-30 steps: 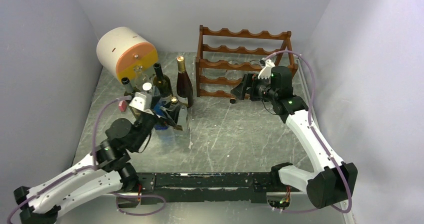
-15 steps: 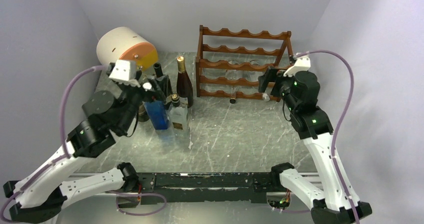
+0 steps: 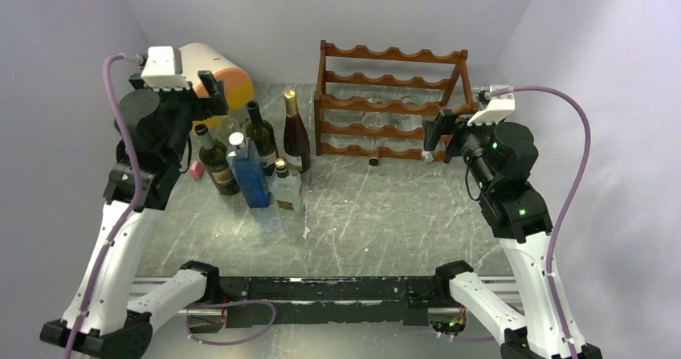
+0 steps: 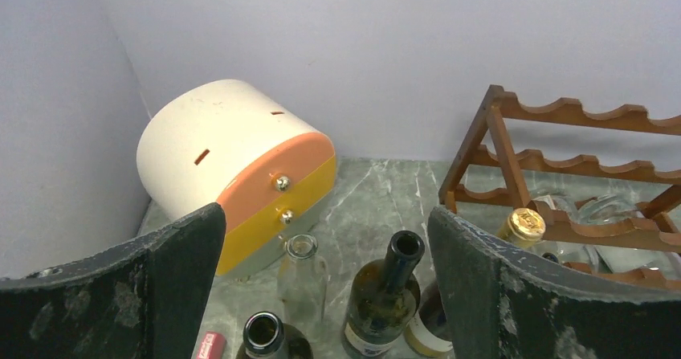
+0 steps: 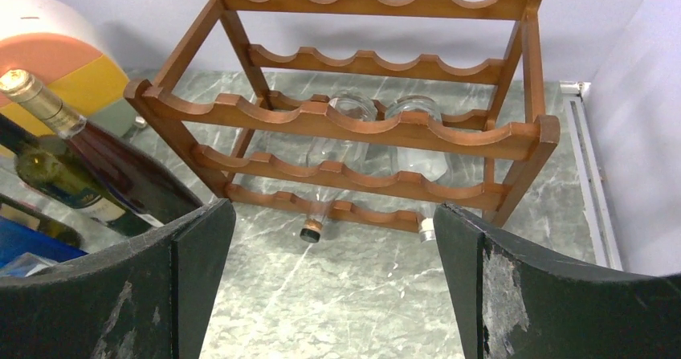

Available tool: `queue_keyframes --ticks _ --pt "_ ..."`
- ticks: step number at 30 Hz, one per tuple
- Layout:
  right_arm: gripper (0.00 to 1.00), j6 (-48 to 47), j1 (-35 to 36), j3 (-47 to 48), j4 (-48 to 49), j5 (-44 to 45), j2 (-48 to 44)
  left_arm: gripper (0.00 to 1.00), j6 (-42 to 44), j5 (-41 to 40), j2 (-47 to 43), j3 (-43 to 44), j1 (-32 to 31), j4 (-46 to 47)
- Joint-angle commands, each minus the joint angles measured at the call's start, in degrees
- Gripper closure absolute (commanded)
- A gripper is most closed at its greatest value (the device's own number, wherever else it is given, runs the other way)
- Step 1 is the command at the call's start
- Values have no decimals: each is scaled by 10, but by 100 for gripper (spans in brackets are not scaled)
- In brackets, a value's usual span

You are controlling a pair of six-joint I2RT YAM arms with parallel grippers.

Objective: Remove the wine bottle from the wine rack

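Note:
The dark reddish-brown wine rack point(image 3: 389, 54) stands at the back right of the table. It also shows in the right wrist view point(image 5: 345, 122) and the left wrist view point(image 4: 578, 166). Two clear glass bottles lie in its lower tiers, necks toward me: one with a dark cap point(image 5: 310, 230), one with a silver cap point(image 5: 427, 229). My right gripper point(image 3: 434, 130) point(image 5: 333, 295) is open and empty, raised in front of the rack's right end, apart from it. My left gripper point(image 3: 210, 86) point(image 4: 325, 295) is open and empty, high above the standing bottles.
Several bottles stand in a group point(image 3: 257, 158) left of the rack: dark green ones, a gold-capped one point(image 3: 295, 130), a blue one point(image 3: 247, 174). A white and orange drum-shaped container point(image 3: 229, 78) lies at the back left. Walls close in on three sides.
My left arm has risen from the group of standing bottles to high at the back left. My right gripper has drawn back to the right from the rack front and risen.

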Motion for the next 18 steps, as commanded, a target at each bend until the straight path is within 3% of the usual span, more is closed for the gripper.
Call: queue_keyframes --ticks 1,9,18 --pt "0 -18 2 5 17 -11 1 1 -21 70 -47 -3 30 10" --pt "0 -21 2 4 41 0 -18 1 -42 94 -105 -41 31 29" --pt "0 0 2 -19 70 40 -46 1 -44 96 -101 -39 31 22"
